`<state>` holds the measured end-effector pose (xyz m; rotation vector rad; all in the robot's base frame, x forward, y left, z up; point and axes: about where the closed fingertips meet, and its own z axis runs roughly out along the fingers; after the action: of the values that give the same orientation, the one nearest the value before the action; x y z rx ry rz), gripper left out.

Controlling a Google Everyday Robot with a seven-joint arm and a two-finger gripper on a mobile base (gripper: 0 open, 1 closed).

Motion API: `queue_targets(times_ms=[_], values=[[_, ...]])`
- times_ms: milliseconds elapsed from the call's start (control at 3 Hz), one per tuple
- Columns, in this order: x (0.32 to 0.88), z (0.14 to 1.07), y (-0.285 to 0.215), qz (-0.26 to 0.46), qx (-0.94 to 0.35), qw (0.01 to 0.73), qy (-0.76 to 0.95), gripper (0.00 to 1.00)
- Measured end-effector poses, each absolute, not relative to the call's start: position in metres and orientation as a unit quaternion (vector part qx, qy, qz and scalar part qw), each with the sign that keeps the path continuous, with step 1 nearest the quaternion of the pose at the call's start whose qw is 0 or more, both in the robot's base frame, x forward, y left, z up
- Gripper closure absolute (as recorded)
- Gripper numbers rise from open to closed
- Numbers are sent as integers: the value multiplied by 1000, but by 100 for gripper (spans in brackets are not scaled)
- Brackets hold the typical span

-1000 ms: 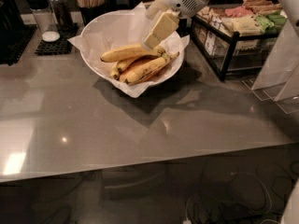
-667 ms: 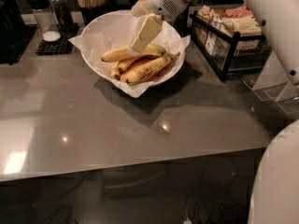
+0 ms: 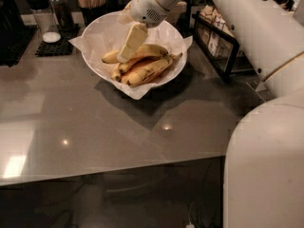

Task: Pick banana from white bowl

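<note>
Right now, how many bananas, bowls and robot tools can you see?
Bananas: 3 that I can tell apart
White bowl: 1
Tool: 1, down over the bananas in the bowl
Total: 5

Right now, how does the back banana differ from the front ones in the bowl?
The banana lies at the back of the pile and looks longest; the front bananas lie nearer the rim and look shorter. Its skin is plainer yellow; theirs looks browner. The gripper hangs over the banana's left half, not over the front bananas. All lie on the paper in the white bowl.
</note>
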<state>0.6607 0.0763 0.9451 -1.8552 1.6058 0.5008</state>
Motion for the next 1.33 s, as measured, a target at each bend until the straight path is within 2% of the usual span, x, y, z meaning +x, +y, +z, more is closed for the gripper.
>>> queue_targets(times_ms=[1000, 1333], values=[[674, 892, 63, 166, -700, 286, 633, 18], [674, 882, 61, 160, -703, 279, 634, 37]])
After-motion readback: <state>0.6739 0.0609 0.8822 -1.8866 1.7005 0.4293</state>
